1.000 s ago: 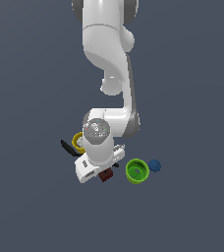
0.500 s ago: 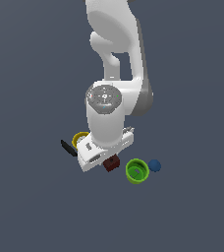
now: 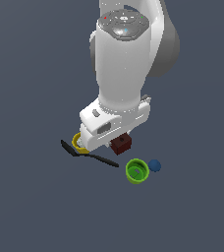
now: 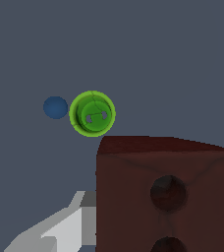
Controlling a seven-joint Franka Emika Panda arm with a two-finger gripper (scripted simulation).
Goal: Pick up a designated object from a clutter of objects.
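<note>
The dark red-brown block (image 3: 121,144) hangs under my gripper (image 3: 118,139), which is shut on it and holds it above the floor. In the wrist view the block (image 4: 168,192) fills the near corner, two dark round holes on its face, with one grey finger (image 4: 72,224) beside it. The rest of the clutter lies below. It is a green cup (image 3: 136,171), a blue ball (image 3: 154,165), a thin black utensil (image 3: 90,155) and a yellow cup (image 3: 77,141) half hidden by my hand. The tiny blue piece is out of view.
In the wrist view the green cup (image 4: 92,113) and the blue ball (image 4: 55,107) sit side by side on the dark grey floor, well below the block. My white arm (image 3: 126,64) fills the upper middle of the exterior view.
My arm has risen toward the exterior camera with the block in the gripper. The block has come up off the floor and away from the green cup. The other objects have not moved.
</note>
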